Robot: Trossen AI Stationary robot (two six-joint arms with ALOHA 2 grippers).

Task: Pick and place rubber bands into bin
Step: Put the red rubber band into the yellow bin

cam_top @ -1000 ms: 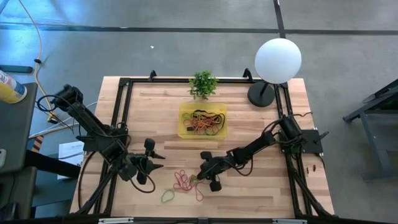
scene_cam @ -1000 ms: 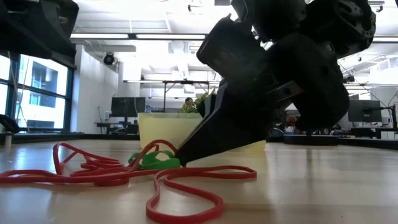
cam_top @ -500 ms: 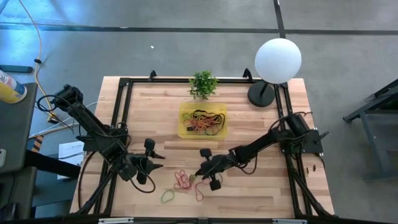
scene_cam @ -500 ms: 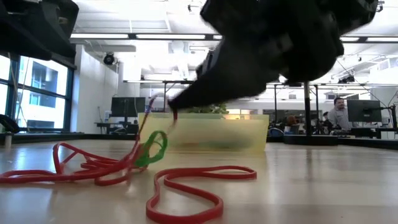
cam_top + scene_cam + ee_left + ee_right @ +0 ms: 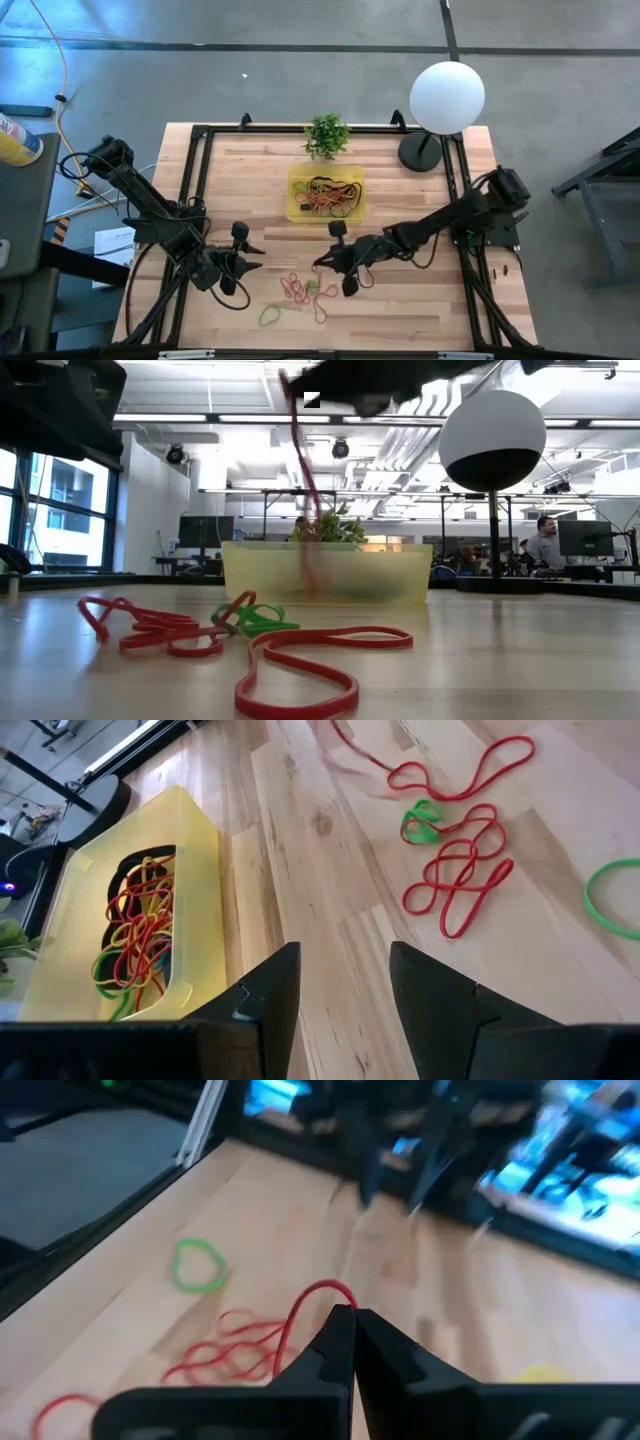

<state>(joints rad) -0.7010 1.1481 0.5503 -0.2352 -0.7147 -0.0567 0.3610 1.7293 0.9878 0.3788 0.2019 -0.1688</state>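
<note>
My right gripper [image 5: 321, 263] is shut on one red rubber band [image 5: 300, 450] and hovers above the table between the loose bands and the bin. That band dangles below it, blurred. The bin [image 5: 326, 192] is a yellow tray holding many bands, and it stands flat on the table. Loose bands lie flat near the table's near edge: a red tangle [image 5: 294, 289], a small green one [image 5: 255, 619], a big red loop [image 5: 305, 665] and a green ring [image 5: 269, 315]. My left gripper [image 5: 252, 262] waits open, left of the bands. My right gripper pinches the red band's upper bend [image 5: 320, 1293] between its two shut fingers [image 5: 338, 1342]; a small arc of it sticks out past them. The fingers slant down from the table's right. The band hangs slack below them [image 5: 310, 530], lifted clear of the table.
A small potted plant [image 5: 327, 135] stands just beyond the bin. A lamp with a white globe [image 5: 446, 97] stands at the far right corner. A black frame [image 5: 197, 180] borders the table. Bare wood lies between the bands and the bin.
My right gripper has risen from the pile and drifted toward the bin, staying shut. It has drawn one red band up clear of the table. The small green band, lifted along with it for a moment, has dropped back, and the red tangle has shifted a little.
</note>
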